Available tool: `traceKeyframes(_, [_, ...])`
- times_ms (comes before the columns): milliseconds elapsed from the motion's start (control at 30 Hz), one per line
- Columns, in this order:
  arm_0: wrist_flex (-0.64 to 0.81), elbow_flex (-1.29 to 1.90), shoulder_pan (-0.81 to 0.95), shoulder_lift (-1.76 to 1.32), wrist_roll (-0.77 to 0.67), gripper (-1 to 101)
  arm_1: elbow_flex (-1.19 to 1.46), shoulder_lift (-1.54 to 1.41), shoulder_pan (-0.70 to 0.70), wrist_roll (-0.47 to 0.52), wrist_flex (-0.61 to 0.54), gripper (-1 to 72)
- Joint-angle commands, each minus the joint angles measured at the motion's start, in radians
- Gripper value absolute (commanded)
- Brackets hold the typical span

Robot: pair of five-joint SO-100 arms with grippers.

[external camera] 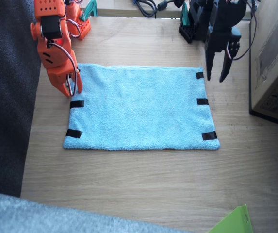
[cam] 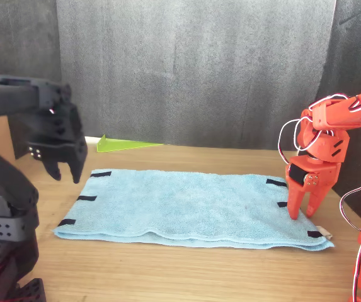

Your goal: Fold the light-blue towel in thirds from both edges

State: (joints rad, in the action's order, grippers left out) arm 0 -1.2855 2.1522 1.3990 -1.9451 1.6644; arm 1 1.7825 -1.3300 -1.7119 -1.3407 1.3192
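1. The light-blue towel (external camera: 141, 108) lies flat and spread on the wooden table (external camera: 139, 179).
2. The right gripper (external camera: 72, 86), orange, stands at the towel's taped edge, fingers apart, apparently touching it.
3. The left gripper (external camera: 216, 77), black, hovers released above the opposite edge.

The right arm (external camera: 56, 48) is bright orange plastic with black servo blocks and looping white cables. The left arm (external camera: 219, 29) is all black, blocky, screw-studded, trailing dark cables.
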Motion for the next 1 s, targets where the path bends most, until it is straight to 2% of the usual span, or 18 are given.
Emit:
traceKeyframes(0, [-0.008, -0.048, -0.018, 0.044, 0.002, 24, -0.011, 0.005, -0.028, -0.006, -0.011, 19.8])
traceKeyframes(967, [-0.029, -0.262, -0.021, 0.445, 0.015, 23, -0.017, 0.014, -0.021, 0.005, -0.006, 20.1])
